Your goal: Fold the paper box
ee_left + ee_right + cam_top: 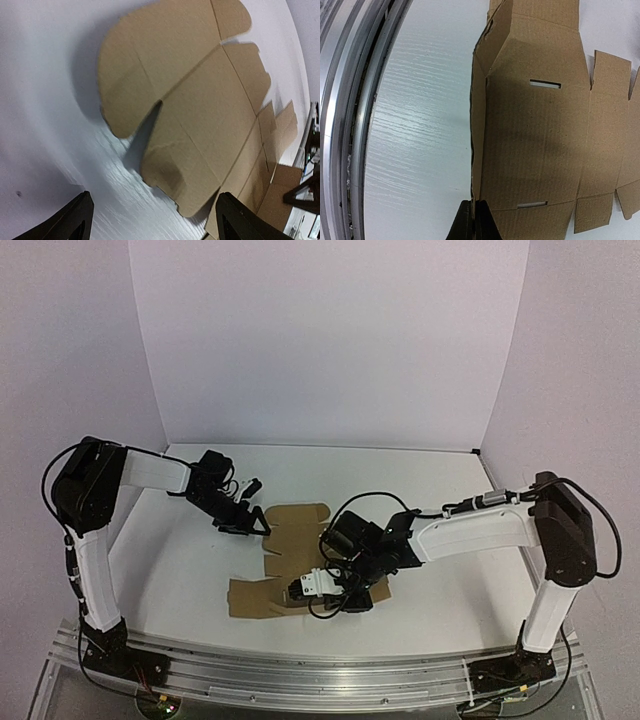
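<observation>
Pressed together with no gap, the right gripper [472, 222] sits at the bottom centre of the right wrist view, right against the raised left side panel of the paper box [540, 140]. Whether cardboard lies between its tips cannot be told. The brown sheet fills the right half of that view and shows two narrow slots. From overhead, it lies mostly flat on the white table [180, 570] at mid-frame, between the two arms. The left gripper [247, 524] hovers at the sheet's upper left corner, jaws spread wide and holding nothing. In the left wrist view its dark fingers [75, 217] stand in the bottom corners, with the rounded flaps above them casting shadows on the table.
</observation>
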Robot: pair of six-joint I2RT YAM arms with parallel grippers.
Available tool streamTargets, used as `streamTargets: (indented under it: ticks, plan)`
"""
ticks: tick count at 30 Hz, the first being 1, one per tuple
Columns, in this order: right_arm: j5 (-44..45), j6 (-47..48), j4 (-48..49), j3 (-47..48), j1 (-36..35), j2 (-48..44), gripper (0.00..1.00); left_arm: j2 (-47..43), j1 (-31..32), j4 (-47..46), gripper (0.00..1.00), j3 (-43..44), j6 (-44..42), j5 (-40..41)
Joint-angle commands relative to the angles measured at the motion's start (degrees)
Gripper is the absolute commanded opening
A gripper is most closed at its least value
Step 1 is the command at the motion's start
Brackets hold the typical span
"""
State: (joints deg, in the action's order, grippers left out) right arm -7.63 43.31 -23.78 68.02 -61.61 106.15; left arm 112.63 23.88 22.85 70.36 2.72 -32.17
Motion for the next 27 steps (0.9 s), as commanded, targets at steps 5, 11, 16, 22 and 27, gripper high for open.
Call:
streamTargets:
  ticks: [5,11,16,22,27]
  plan:
    - [0.24,-1.6,-1.01,-1.23,-1.03,-3.11,0.0,5.24,-0.3,-1.95,0.71,4.4,4.0,-7.26]
    - [1.6,-1.32,-0.93,-0.8,-1.04,-2.51,0.0,5.23,0.64,-0.75,0.57,2.01,3.62,-9.79]
    - [2.08,-1.19,-0.92,0.67,-1.05,-1.21,0.0,5.15,0.99,-0.49,0.46,2.48,3.6,-13.46]
    - [2.66,-1.34,-0.92,1.15,-1.04,-0.6,0.0,4.68,1.28,-2.6,0.23,1.88,3.43,-15.96]
    - [3.11,-1.02,-0.92,1.0,-1.05,-0.82,0.0,4.72,1.3,-4.31,0.1,1.81,2.84,-17.97]
